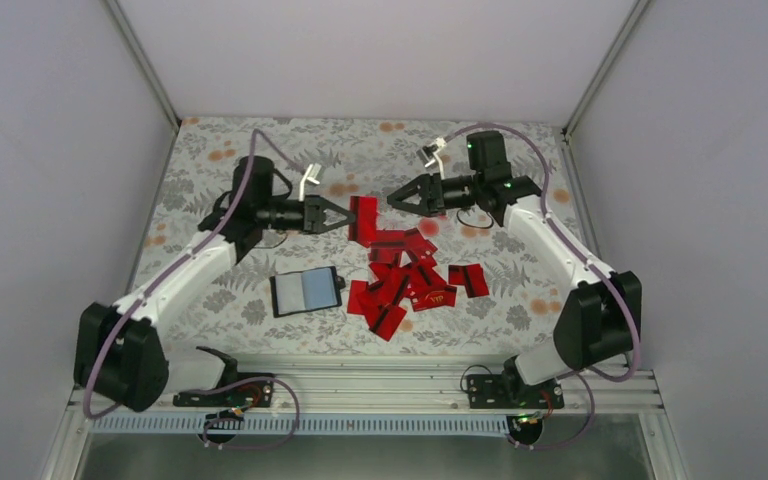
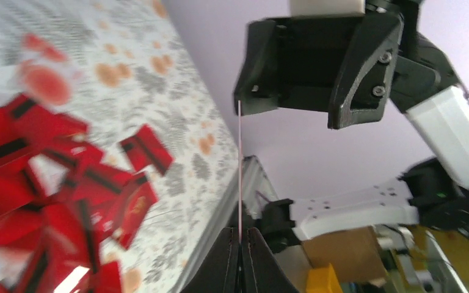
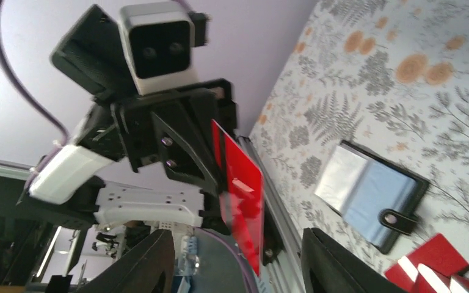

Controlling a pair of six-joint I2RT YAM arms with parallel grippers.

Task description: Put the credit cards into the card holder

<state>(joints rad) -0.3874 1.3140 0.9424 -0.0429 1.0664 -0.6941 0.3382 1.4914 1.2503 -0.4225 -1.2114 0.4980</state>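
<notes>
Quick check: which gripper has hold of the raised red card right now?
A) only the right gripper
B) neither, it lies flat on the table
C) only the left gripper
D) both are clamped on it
C. The left gripper is shut on the red card and holds it off the table. The right gripper faces the card with its jaws wide apart.

We find the credit cards [image 1: 407, 283] heaped on the table [image 1: 264, 131] right of the card holder [image 1: 305, 291]; behind it, one card [image 3: 241, 195] in the left gripper [image 1: 348, 214].
</notes>
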